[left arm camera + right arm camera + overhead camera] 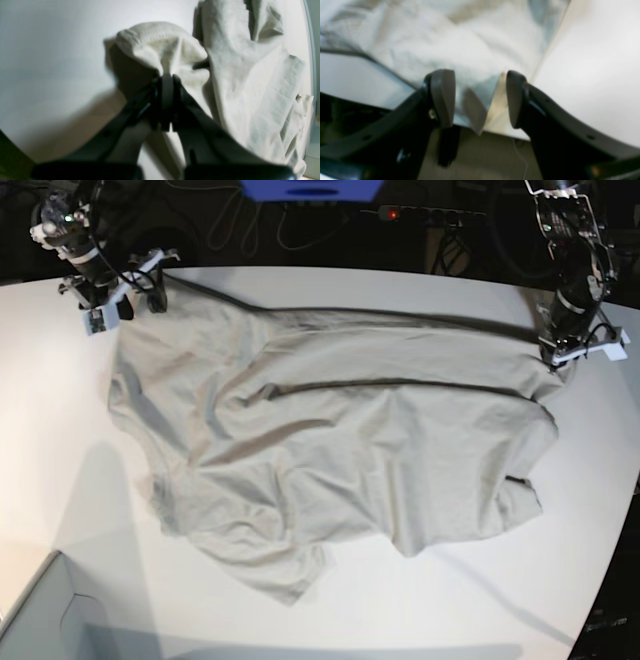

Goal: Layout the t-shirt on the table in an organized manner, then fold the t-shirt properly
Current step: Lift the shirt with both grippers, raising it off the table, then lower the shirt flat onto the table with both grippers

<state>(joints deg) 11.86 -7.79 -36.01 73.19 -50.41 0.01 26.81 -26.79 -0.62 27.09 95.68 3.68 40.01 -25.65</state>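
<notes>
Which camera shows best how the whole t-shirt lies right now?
The base view: the t-shirt is seen whole, spread wrinkled across the table. The left wrist view shows only a bunched part pinched in the left gripper; the right wrist view shows a blurred edge.

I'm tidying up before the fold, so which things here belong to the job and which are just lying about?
Job:
- t-shirt, spread rumpled
- table
- left gripper, shut on the t-shirt
- right gripper, open

Lying about:
- pale box corner
- cables behind
</notes>
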